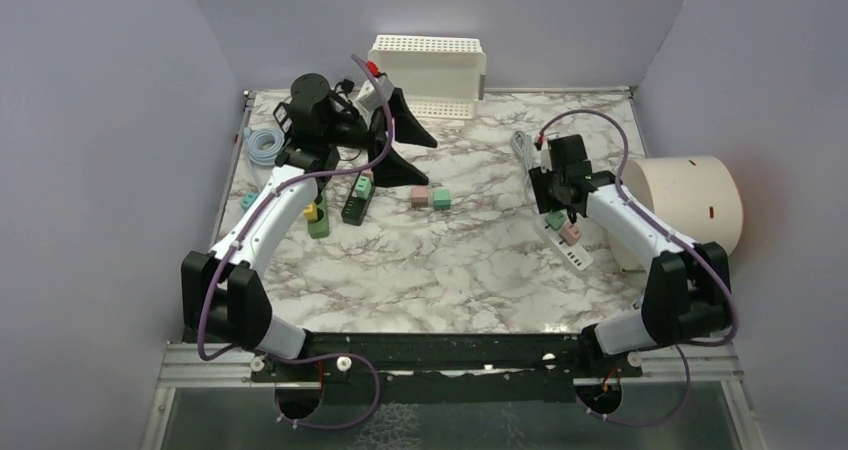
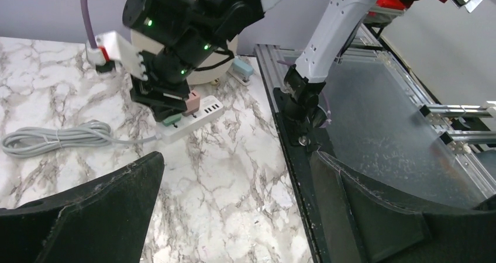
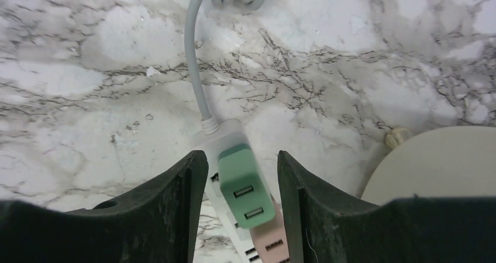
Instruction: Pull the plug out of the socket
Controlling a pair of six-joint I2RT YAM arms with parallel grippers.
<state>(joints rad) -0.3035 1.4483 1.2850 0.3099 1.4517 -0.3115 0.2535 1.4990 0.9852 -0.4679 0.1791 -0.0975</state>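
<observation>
A white power strip (image 1: 566, 244) lies at the right of the table with a green plug (image 3: 244, 187) and a pink plug (image 3: 266, 238) seated in it. My right gripper (image 3: 243, 158) is lowered over the strip. It is open, with one finger on each side of the green plug and a gap at both sides. It also shows in the top view (image 1: 557, 208). The left wrist view shows the strip (image 2: 199, 118) under the right arm. My left gripper (image 1: 432, 163) is open and empty, raised above the back left of the table.
A dark power strip (image 1: 356, 202) with plugs and a green block (image 1: 318, 222) lie left of centre. Loose pink (image 1: 420, 197) and green (image 1: 441, 198) plugs lie mid-table. A white basket (image 1: 428, 68) stands at the back, a cream cylinder (image 1: 690, 205) at the right, and the strip's grey cable (image 3: 196, 70) runs backward.
</observation>
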